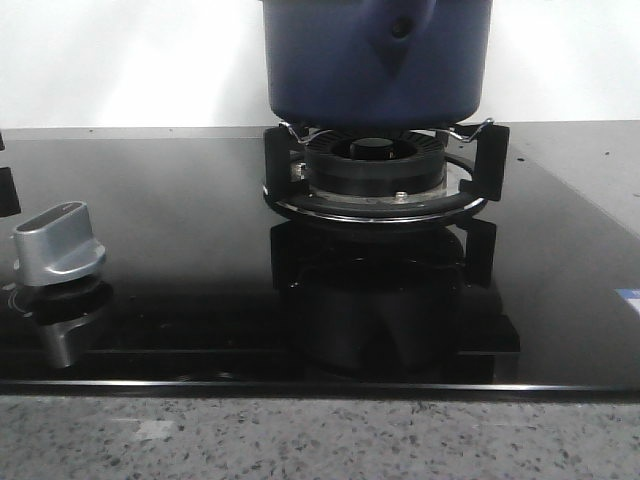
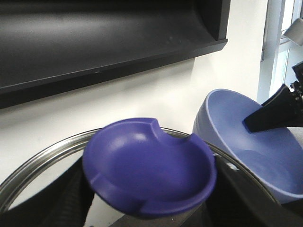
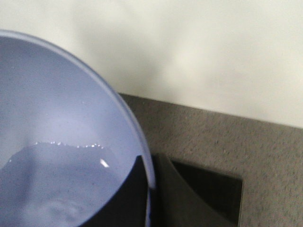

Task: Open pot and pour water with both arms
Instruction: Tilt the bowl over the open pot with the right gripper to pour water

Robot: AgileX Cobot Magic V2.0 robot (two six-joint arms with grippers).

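The pot (image 1: 376, 60) is resting just above the burner (image 1: 375, 170), its rounded base on the trivet prongs, so it is sitting on the stove rather than being carried. In the right wrist view a bowl's pale-blue inside (image 3: 57, 118) is lying right under the right gripper, with a dark finger (image 3: 125, 194) reaching down inside the rim and water (image 3: 52, 189) pooling low against the tilted wall. That finger is evidently gripping the rim, with the second finger just outside it.

In the left wrist view the lid's blue knob (image 2: 149, 168) is sitting right at the left gripper, with the glass lid's steel rim (image 2: 33, 165) curving behind it; the dark fingers (image 2: 71, 198) are flanking the knob and appear to be clamping it. The pale-blue bowl (image 2: 255, 142) is off to one side of it, well apart from the lid.

Judging by this, the opening is done and the bowl is lifted; the water is still inside, so the pour itself remains.
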